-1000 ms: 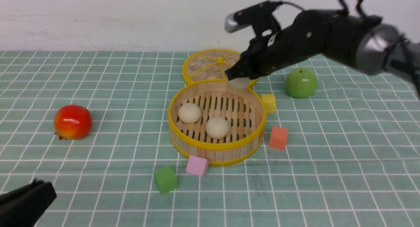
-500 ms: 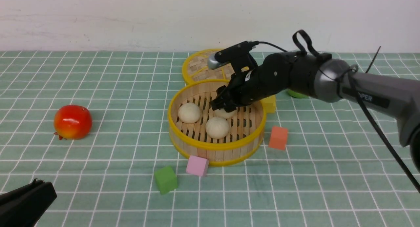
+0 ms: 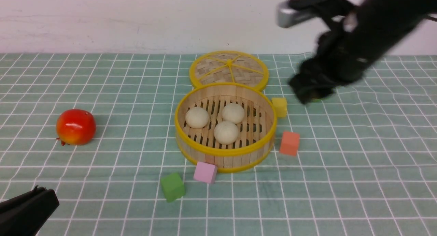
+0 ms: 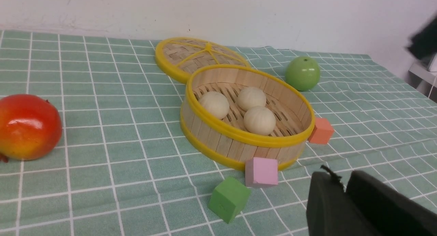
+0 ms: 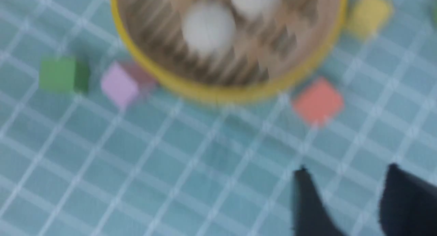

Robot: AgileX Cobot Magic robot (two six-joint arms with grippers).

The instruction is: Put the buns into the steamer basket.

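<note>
Three cream-white buns lie inside the steamer basket (image 3: 225,153): one at the left (image 3: 197,117), one at the back (image 3: 233,113), one at the front (image 3: 226,132). The left wrist view shows the same buns (image 4: 252,98) in the basket (image 4: 239,136). My right gripper (image 3: 307,92) hangs blurred above the cloth, right of the basket and clear of it. It is open and empty, with cloth showing between its fingers (image 5: 346,171). My left gripper (image 3: 42,195) hovers at the near left corner, its fingers together on nothing (image 4: 343,176).
The flat woven lid (image 3: 228,67) lies behind the basket. A red pomegranate (image 3: 75,127) sits at the left, and a green apple (image 4: 302,73) at the back right. Yellow (image 3: 279,106), orange (image 3: 289,143), pink (image 3: 205,172) and green (image 3: 172,186) cubes ring the basket.
The right gripper came down into the basket with the third bun, let it go there, then rose and swung away to the right. The left gripper stayed still.
</note>
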